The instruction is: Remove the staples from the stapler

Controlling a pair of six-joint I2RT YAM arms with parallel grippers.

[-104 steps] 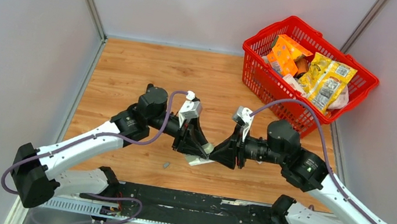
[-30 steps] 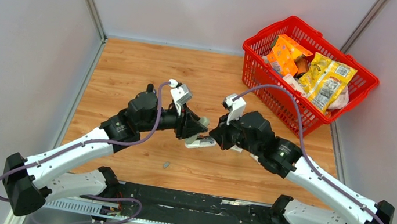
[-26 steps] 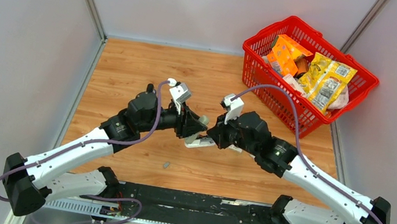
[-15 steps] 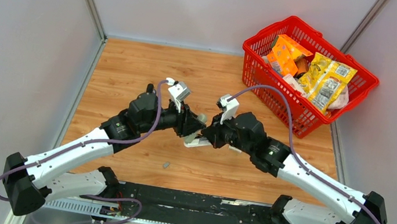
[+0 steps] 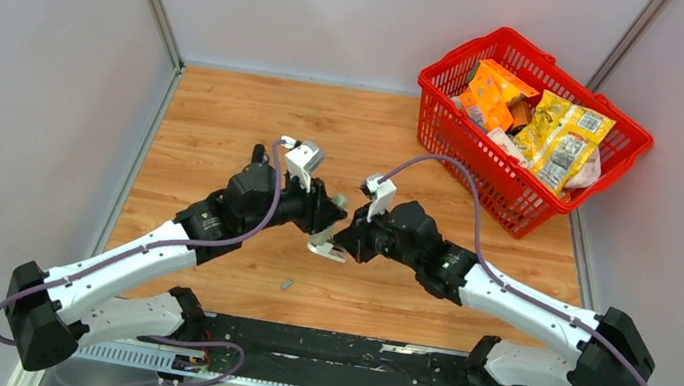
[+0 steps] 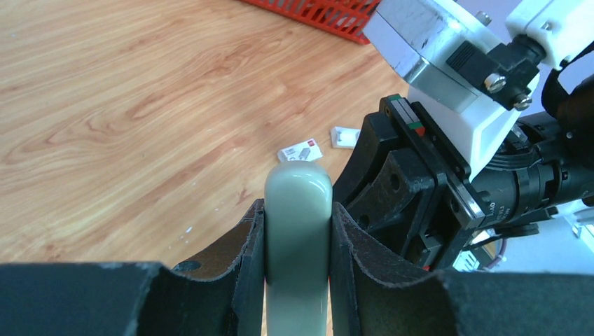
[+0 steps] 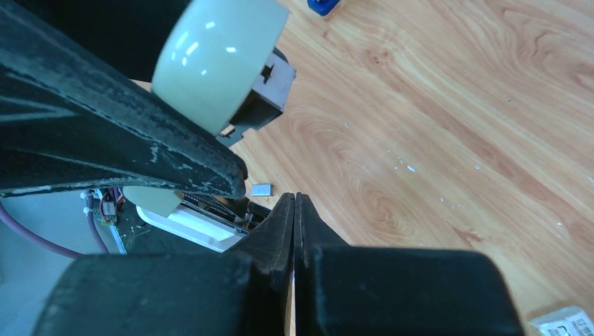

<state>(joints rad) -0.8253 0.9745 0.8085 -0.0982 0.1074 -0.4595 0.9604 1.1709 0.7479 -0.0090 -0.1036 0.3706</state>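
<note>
Because the left claw (image 6: 297,210) clamps the stapler (image 6: 297,259) only around its middle, a shove from the right claw (image 7: 294,199), pressed together empty, could twist it loose; a strip of staples (image 7: 261,189) lies on the table (image 7: 455,105) just beyond those tips.

Glossy plastic stapler (image 6: 297,231), wood-grain table (image 5: 226,126), red plastic basket (image 5: 469,155), grey metal staples (image 7: 261,189)

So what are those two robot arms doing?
The left gripper is clamped on a pale green stapler and holds it up off the table. The right gripper is pinched shut right next to the stapler, with nothing showing between its fingers. One little grey strip of staples lies on the wood near the arms. You can't see whether more are inside the stapler.
</note>
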